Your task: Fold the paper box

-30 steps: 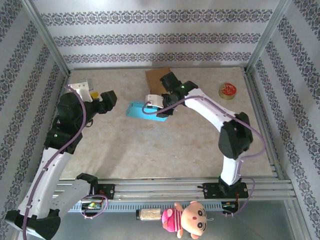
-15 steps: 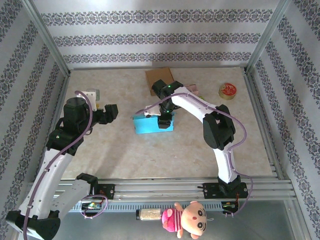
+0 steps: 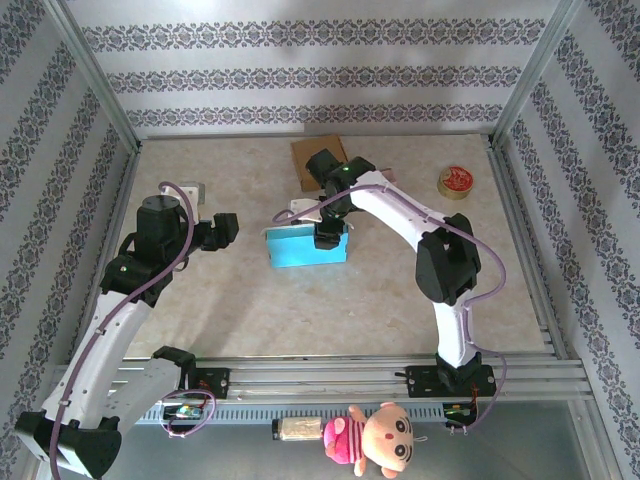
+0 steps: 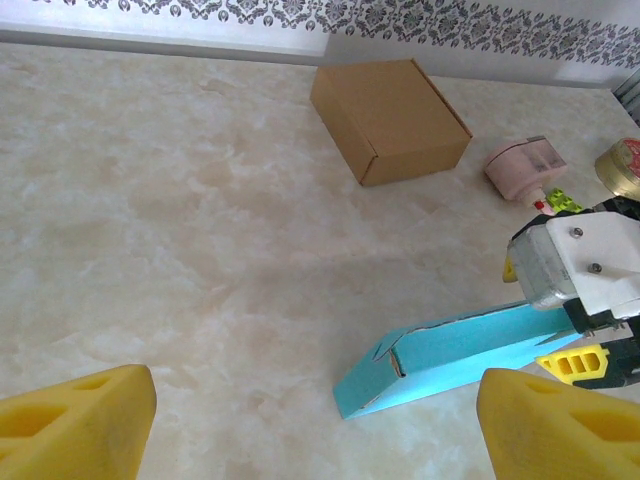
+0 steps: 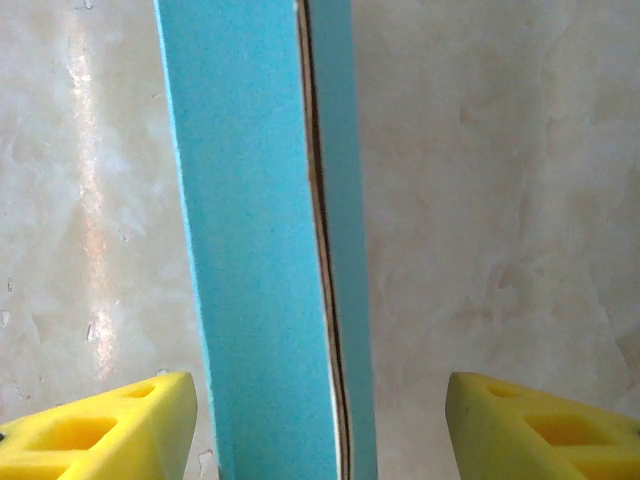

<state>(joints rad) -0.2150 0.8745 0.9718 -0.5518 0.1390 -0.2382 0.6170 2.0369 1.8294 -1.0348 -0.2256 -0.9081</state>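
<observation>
The paper box (image 3: 300,250) is laid near the middle of the table (image 3: 300,320). A carton (image 3: 305,158) is set behind it, and a tape roll (image 3: 455,182) well to the right. The right gripper (image 3: 327,240) is positioned over the box, with a finger on either side of it. The left gripper (image 3: 225,228) is placed to its left, apart.

brown box (image 4: 390,118), red tin (image 3: 456,182), plush doll (image 3: 375,437)

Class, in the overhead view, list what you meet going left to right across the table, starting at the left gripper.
left gripper → blue paper box → round red tin. Left out, as they overlap the paper box: brown cardboard box, right gripper.
</observation>
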